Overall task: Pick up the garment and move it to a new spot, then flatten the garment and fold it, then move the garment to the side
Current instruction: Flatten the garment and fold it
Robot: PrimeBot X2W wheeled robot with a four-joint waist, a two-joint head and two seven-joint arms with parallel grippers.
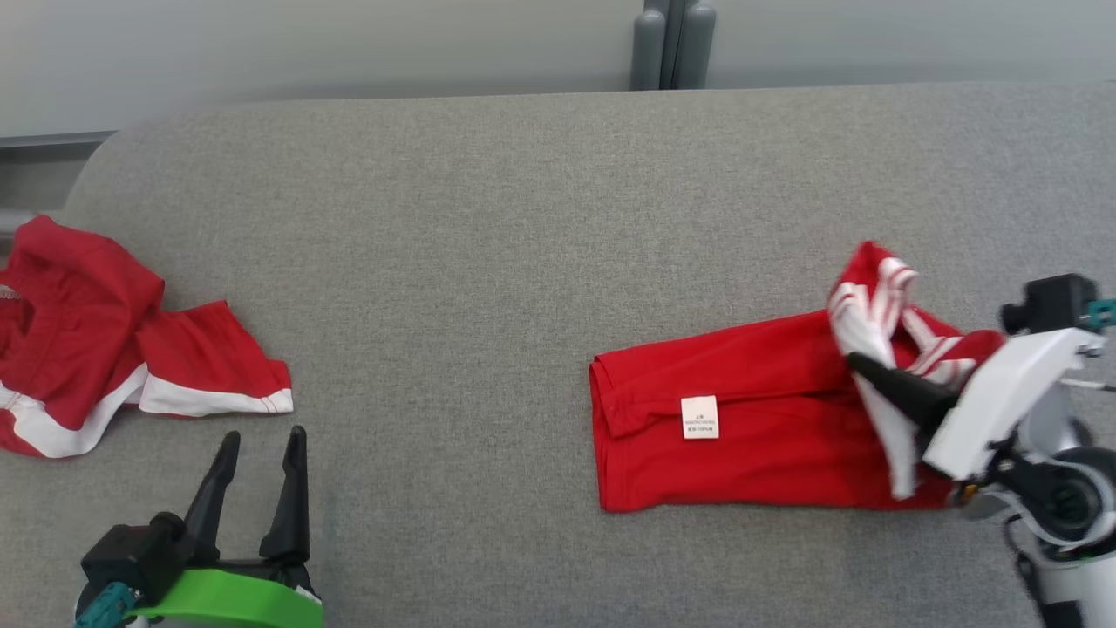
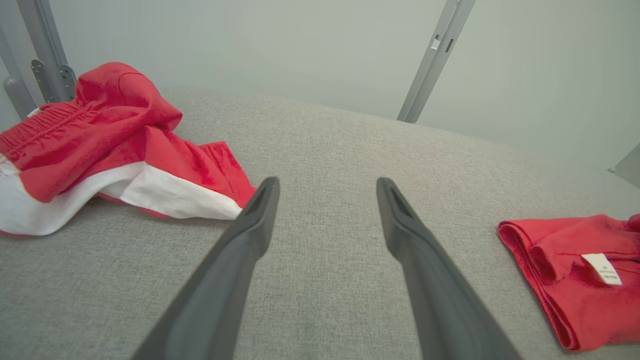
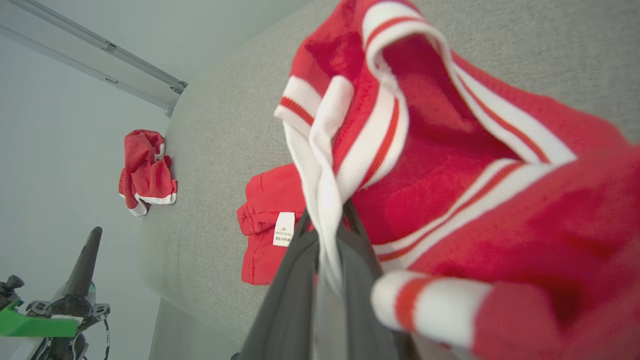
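Note:
The garment (image 1: 741,436) is a red top folded into a band on the right of the grey cushioned surface (image 1: 488,262), a white label on its front. Its right end, with white and red striped trim (image 1: 872,305), is bunched and lifted. My right gripper (image 1: 859,362) is shut on that trim; the right wrist view shows the white band pinched between the fingers of the right gripper (image 3: 325,215), red cloth of the garment (image 3: 450,175) hanging around them. My left gripper (image 1: 261,436) stands open over bare surface at the lower left, its jaws (image 2: 327,187) apart with nothing between them.
A second red garment with white hems (image 1: 87,331) lies crumpled at the far left, just beyond the left fingers (image 2: 100,140). The surface's rounded back edge meets a pale wall with grey posts (image 1: 671,44). Bare grey surface lies between the two garments.

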